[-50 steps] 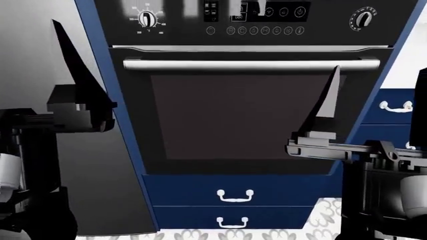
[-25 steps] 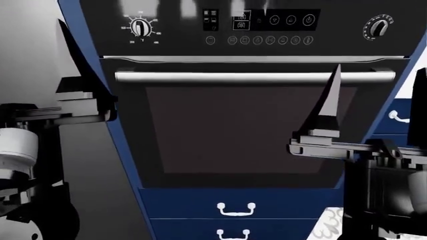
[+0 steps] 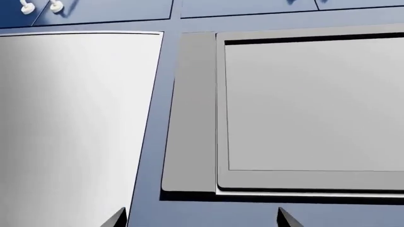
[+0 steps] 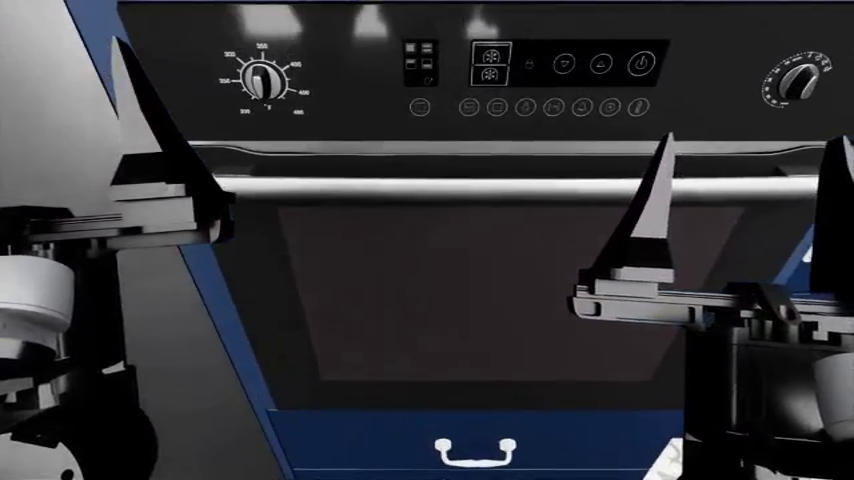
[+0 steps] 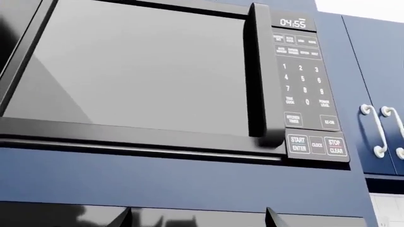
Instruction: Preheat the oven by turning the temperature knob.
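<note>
left gripper raised at the left of the head view, in front of the blue cabinet edge, fingers apart and clamped on nothing. only two dark fingertips peeking into the left wrist view, aimed at grey panels rather than at the oven. just to the right and a little above: temperature knob, top left of the oven control strip, ringed by white numerals, untouched. further right along the strip, digital button panel, then the second knob with plain ticks, to be left alone. below, silver bar handle across the dark glass door. right gripper low at the right, fingers spread and empty, its wrist camera looking up at a microwave instead.

judged as the approach step, nothing yet turned. best done with the nearer left arm: lift and shift slightly right until the fingers straddle the dial squarely, push in along the knob's axis, close gently on the rim, then rotate the wrist about that axis without dragging sideways. worth keeping the fingertips off the bar handle and checking the pointer against the numerals while turning.
</note>
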Tool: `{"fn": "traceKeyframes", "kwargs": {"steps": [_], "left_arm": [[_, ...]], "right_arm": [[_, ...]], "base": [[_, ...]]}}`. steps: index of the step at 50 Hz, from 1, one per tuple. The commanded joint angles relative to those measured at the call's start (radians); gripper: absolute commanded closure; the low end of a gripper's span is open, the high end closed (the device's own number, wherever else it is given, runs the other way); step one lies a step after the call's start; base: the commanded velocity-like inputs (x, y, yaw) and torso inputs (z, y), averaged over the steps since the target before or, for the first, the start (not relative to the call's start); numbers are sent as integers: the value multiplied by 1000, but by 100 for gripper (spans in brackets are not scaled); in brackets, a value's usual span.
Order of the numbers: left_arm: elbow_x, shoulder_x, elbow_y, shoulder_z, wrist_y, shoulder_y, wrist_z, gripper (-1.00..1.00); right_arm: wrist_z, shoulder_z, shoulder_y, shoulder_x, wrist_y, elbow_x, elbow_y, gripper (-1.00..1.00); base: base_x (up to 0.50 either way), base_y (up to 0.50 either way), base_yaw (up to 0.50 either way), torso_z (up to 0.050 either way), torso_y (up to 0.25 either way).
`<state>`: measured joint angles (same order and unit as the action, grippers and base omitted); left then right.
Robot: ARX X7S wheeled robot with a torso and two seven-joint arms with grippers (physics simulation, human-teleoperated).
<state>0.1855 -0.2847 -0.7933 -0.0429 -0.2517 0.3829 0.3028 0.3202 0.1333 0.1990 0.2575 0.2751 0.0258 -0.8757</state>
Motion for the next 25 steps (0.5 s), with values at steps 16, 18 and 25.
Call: {"fn": "traceKeyframes", "kwargs": {"steps": [16,18,25], "left_arm": [[23,-16,-3,-2,-11,2,15,-100],[20,-17,0,-3,-13,4,18,-100],[23,-25,-11,-10,-77,17,34,-100]], "right_arm": [[4,5,6,8,56,59,-13,-100],[5,9,10,11,71,57,-18,-100],[22,82,32,35,159,-57,-51,-100]], "base": [[158,3,0,0,0],[0,0,0,0,0],[0,0,0,0,0]]}}
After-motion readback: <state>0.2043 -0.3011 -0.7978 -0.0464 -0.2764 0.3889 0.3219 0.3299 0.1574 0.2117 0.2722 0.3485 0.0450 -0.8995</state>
